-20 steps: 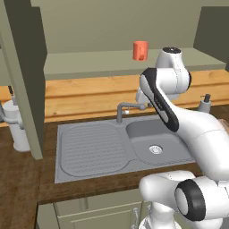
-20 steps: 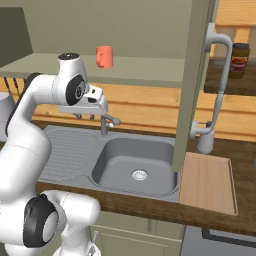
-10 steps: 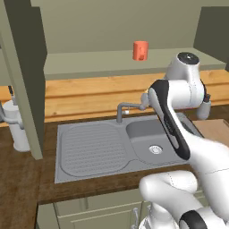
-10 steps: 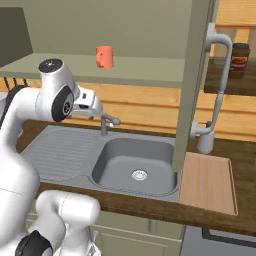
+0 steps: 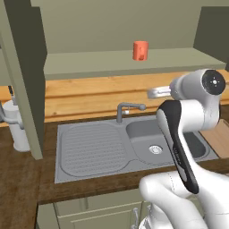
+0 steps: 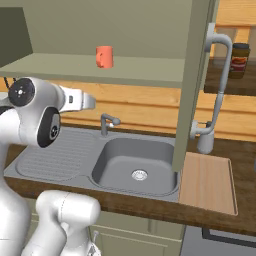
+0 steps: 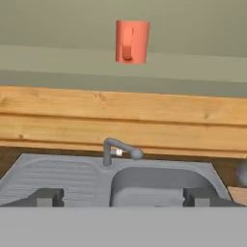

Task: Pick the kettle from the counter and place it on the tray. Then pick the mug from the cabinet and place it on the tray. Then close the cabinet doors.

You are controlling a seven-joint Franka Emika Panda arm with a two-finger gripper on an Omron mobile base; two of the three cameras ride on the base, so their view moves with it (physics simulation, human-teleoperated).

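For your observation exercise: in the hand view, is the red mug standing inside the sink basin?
No, the mug stands on the cabinet shelf, well above the sink.

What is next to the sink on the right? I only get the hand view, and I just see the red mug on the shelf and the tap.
Observer: A flat light wooden board lies on the counter, right against the grey metal sink, in the right base view.
Operator: Are the cupboard doors shut?
Observer: No. An olive-green cabinet door stands open, edge-on to that camera, above the sink's right end.
Operator: What is past that door?
Observer: A dark jar with a red label sits on a dark shelf further right.
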